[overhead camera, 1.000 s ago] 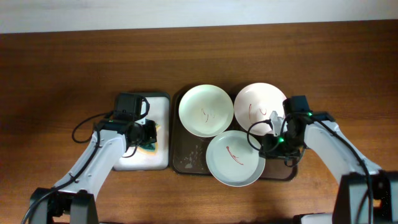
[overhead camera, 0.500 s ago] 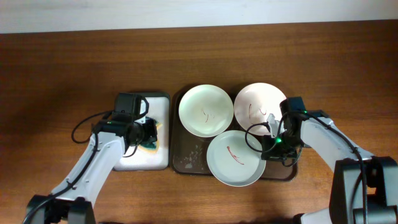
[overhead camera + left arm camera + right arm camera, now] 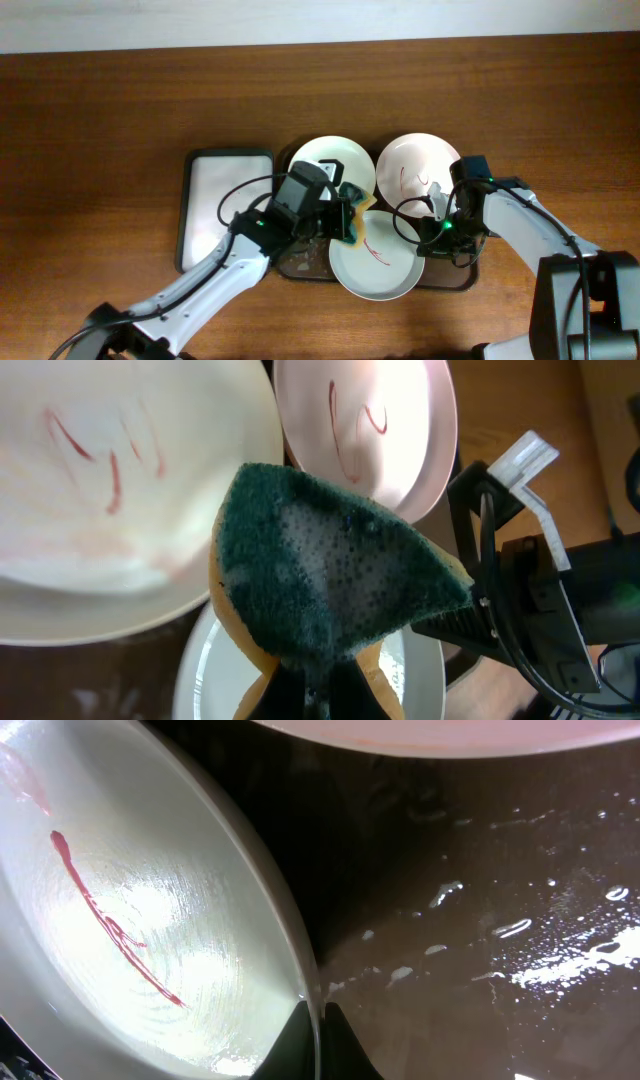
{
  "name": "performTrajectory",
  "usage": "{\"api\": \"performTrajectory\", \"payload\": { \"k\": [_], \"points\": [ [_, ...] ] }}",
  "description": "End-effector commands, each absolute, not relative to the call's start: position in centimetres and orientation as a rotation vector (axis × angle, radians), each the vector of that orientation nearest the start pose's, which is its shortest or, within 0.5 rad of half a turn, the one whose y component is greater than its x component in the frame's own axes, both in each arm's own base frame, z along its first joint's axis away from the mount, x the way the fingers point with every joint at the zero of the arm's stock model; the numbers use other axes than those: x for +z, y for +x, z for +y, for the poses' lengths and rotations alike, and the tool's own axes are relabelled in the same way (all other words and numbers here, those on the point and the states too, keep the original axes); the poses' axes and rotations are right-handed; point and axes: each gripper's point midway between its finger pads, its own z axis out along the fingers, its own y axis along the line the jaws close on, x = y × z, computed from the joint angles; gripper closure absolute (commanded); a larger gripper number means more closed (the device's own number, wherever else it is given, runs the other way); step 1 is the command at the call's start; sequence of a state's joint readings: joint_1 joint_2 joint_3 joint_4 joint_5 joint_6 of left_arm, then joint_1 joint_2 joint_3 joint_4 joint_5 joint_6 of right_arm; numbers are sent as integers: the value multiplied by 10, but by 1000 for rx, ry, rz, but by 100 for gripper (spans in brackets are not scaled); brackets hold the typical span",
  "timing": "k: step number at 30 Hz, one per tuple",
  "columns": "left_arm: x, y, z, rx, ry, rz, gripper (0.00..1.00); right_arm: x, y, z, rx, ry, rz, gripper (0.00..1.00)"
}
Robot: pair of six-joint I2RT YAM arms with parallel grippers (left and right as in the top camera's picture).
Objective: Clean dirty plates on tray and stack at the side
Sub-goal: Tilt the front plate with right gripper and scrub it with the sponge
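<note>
The left pincer (image 3: 318,695) is clamped on a soapy green-and-yellow sponge (image 3: 330,575), held over the far rim of the near plate (image 3: 375,268). That plate is red-streaked and lies on the dark tray (image 3: 300,262) with the back-left plate (image 3: 318,165) and the back-right plate (image 3: 415,165). The right pincer (image 3: 315,1035) is shut on the near plate's right rim.

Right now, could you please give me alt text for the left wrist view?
A foamy green sponge, pinched in the left fingers, hangs over the rim of a red-streaked white plate. A second streaked plate and the right arm lie beyond.
</note>
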State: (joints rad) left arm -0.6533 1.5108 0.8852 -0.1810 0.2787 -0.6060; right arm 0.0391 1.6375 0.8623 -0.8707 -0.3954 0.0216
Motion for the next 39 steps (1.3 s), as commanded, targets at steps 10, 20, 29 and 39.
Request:
{"api": "performTrajectory", "payload": {
  "k": [10,20,29,39],
  "points": [
    [51,271,-347,-770,41,2539,100,19,237,80,661,-25,3153,96],
    [-1,262,-317,-484,-33,2636,100,19,237,80,660,-26,3152,96],
    [31,279,-272,-259,-60,2610,100,19,237,79,653,-26,3154,96],
    [56,257,-331,-628,-18,2631,100,19,237,80,654,-26,3155,96]
  ]
}}
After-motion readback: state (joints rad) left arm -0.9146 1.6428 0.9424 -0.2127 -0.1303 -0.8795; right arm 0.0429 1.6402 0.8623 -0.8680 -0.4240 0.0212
